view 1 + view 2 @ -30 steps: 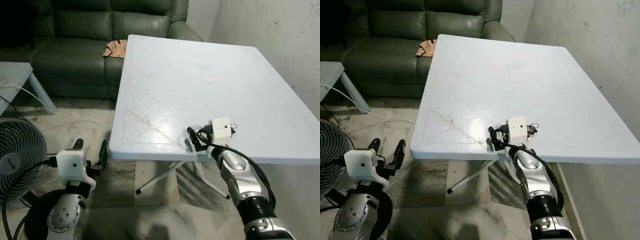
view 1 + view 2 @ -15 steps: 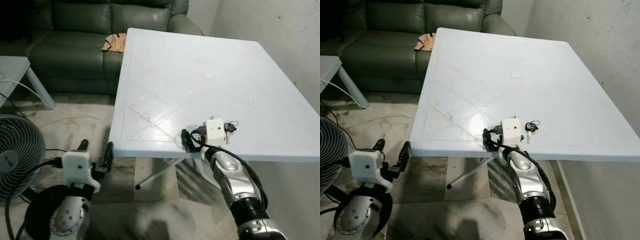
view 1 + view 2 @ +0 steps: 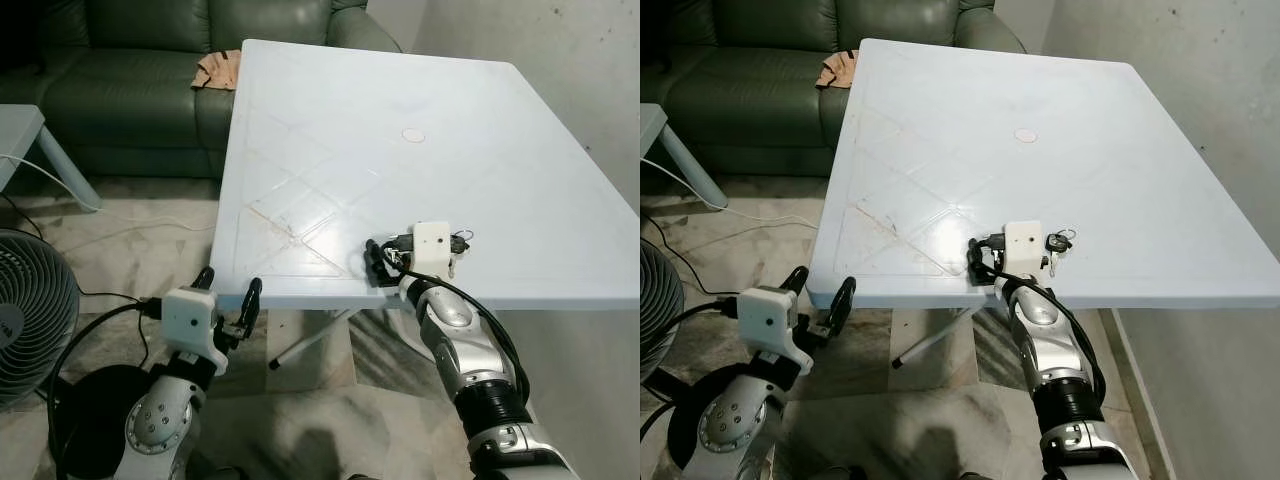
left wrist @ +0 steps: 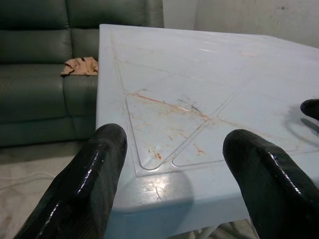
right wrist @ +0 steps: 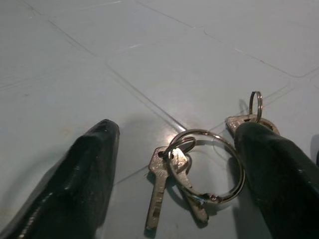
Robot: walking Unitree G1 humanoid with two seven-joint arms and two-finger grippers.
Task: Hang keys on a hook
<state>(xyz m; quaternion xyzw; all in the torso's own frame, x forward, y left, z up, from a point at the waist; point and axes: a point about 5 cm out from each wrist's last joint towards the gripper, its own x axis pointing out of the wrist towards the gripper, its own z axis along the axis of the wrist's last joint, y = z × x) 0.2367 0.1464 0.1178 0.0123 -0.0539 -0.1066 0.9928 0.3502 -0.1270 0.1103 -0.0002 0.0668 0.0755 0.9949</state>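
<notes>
The keys (image 5: 192, 174) lie flat on the pale blue tabletop (image 3: 330, 130) near its front edge, a bunch of small metal keys on a large ring with a second, smaller ring standing up beside it. The right tool (image 5: 179, 169) is spread wide over them, one black finger on each side of the bunch, and grips nothing; the far finger (image 5: 279, 174) is touching or just beside the key at that end. In the head views the right tool's white wrist block (image 3: 1024, 243) sits over the tabletop with the keys just past it, much as half a second ago, though the whole picture has shifted since then as the camera moved. The left tool (image 3: 228, 300) has moved level toward the tabletop's front left corner, its two fingers parted wide and empty, pointing at the edge without touching it. A green sofa (image 3: 130, 70) stands behind the tabletop with a tan cloth (image 3: 218, 68) on its seat, and a fan (image 3: 30, 320) is on the floor to the left.
</notes>
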